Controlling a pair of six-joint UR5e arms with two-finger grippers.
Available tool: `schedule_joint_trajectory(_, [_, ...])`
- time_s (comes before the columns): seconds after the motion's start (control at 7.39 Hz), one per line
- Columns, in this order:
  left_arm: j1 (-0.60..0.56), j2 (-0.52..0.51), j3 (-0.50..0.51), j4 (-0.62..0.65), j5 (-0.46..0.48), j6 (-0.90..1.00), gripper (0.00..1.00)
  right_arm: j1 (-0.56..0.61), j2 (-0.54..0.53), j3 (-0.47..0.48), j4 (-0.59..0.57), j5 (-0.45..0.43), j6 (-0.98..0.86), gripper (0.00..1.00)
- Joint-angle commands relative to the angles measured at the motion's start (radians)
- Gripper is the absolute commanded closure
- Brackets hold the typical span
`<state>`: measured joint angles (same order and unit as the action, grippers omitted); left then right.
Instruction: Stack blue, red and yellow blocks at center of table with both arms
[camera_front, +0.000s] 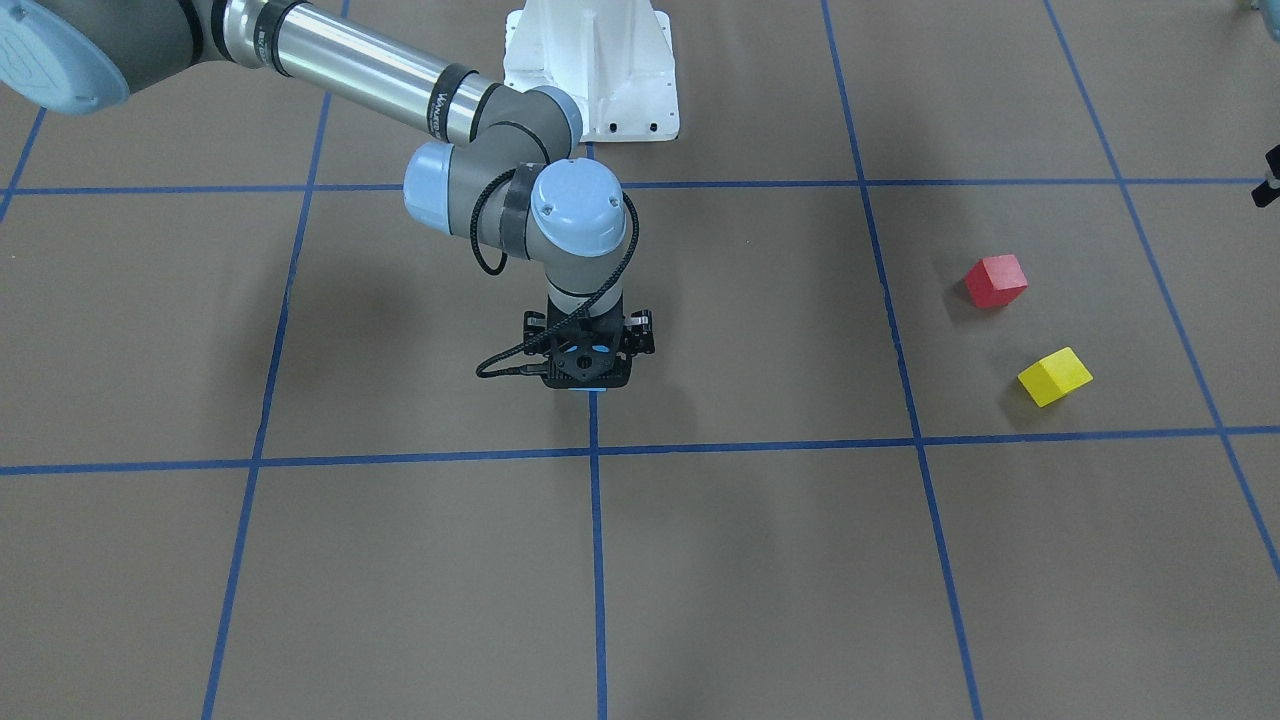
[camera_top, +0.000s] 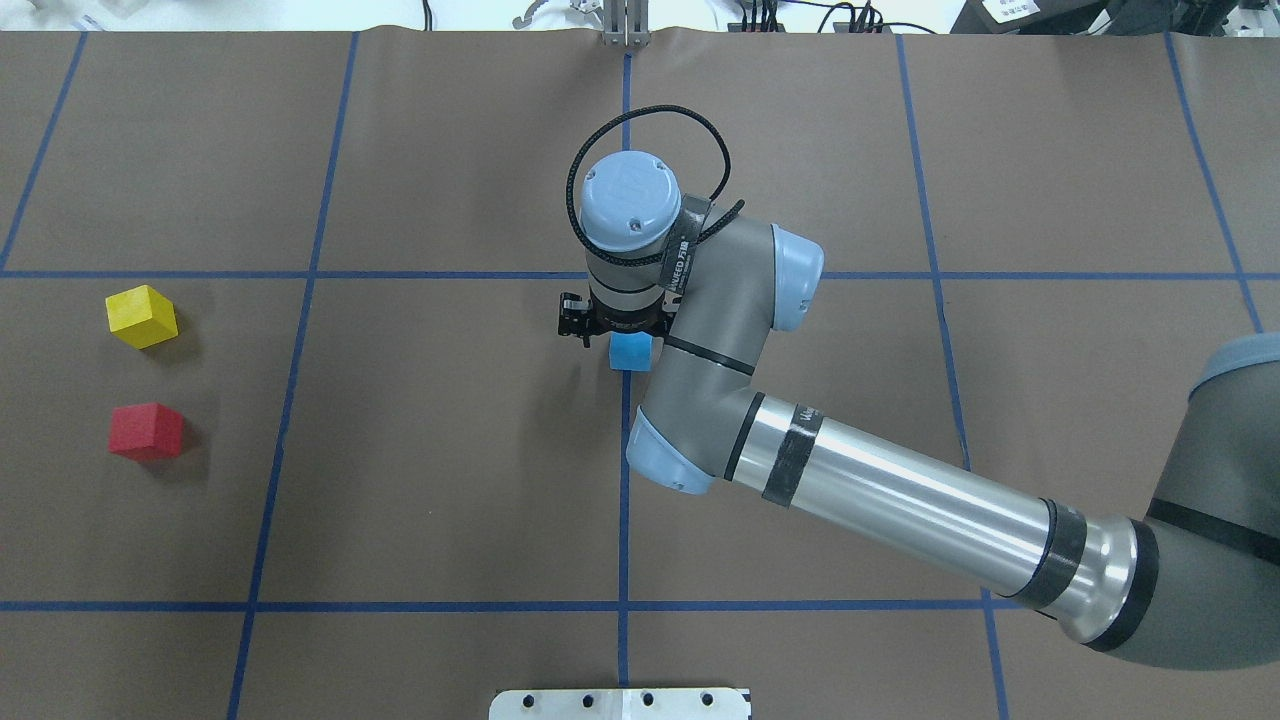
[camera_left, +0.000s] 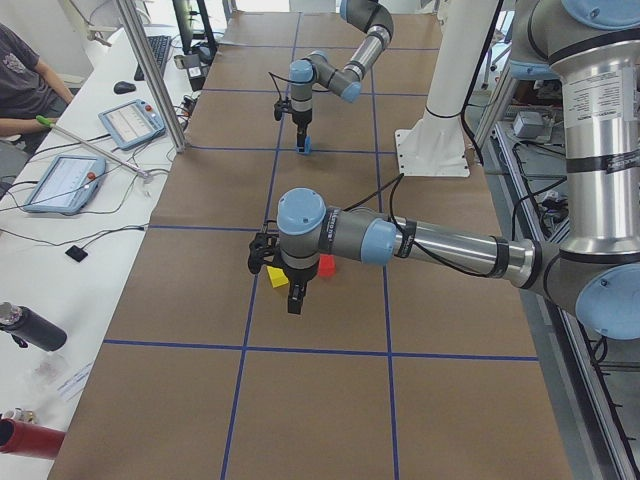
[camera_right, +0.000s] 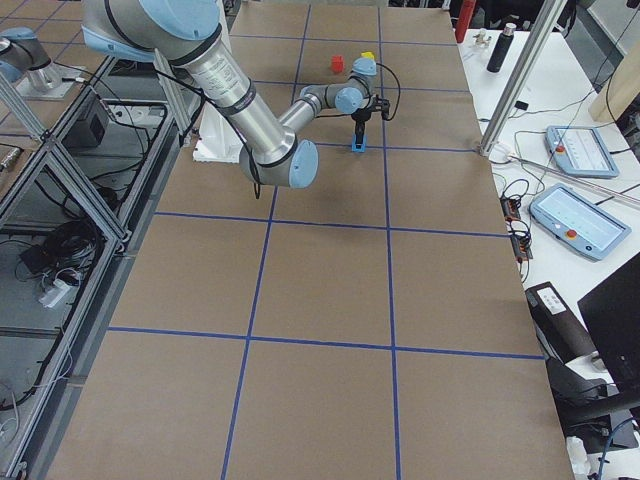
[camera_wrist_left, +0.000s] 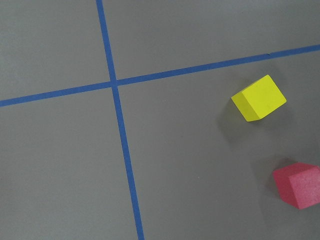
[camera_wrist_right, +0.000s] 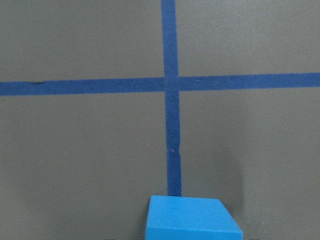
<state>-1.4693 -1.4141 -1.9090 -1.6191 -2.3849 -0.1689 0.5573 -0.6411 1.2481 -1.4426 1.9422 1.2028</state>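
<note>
**Overhead view.** The right gripper (camera_top: 615, 325) points straight down over the table (camera_top: 450, 500). The blue block (camera_top: 630, 352) is at its tip, on the tape line just on the robot's side of the tape crossing (camera_top: 626, 275). The yellow block (camera_top: 142, 316) and red block (camera_top: 146, 430) lie well apart from that crossing, towards the robot's left. The wrist hides the fingers, so it cannot be told whether the block is clamped or let go.

**Front-facing view.** Only a sliver of blue shows under the gripper body. Hazard: if the fingers shift sideways as they rise, one pad probably drags the block off the line and skews the base of the stack.

**Left-end view.** The left gripper (camera_left: 295, 297) hangs out beyond the yellow and red blocks, far from the crossing. It is empty, but whether its fingers are open or closed cannot be told.

**Right-end view.** The blue block seems to sit at table level, though this view is too distant to confirm contact.

**Left wrist view.** Yellow and red lie apart, each turned at an angle. Hazard: an unaligned grasp may catch corners instead of faces.

**Right wrist view.** The block sits short of the crossing. Hazard: bringing the left arm in before the right arm clears risks a collision.
</note>
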Motion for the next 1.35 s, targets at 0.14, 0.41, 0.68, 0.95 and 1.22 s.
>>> schedule_joint_trajectory(0.14, [0.188, -0.052, -0.001, -0.079, 0.079, -0.303, 0.0, 0.074, -0.151, 0.201, -0.007, 0.095, 0.0, 0.0])
schedule_joint_trajectory(0.41, [0.33, -0.08, -0.001, -0.105, 0.127, -0.427, 0.01, 0.108, -0.309, 0.341, -0.007, 0.101, -0.002, 0.0])
schedule_joint_trajectory(0.68, [0.468, -0.079, -0.001, -0.195, 0.141, -0.625, 0.01, 0.139, -0.424, 0.427, -0.004, 0.096, -0.008, 0.0])
schedule_joint_trajectory(0.95, [0.626, -0.077, -0.001, -0.243, 0.301, -0.775, 0.01, 0.151, -0.524, 0.476, 0.008, 0.093, -0.009, 0.0])
schedule_joint_trajectory(1.22, [0.653, -0.071, 0.016, -0.251, 0.3, -0.768, 0.01, 0.156, -0.542, 0.476, 0.01, 0.093, -0.017, 0.0])
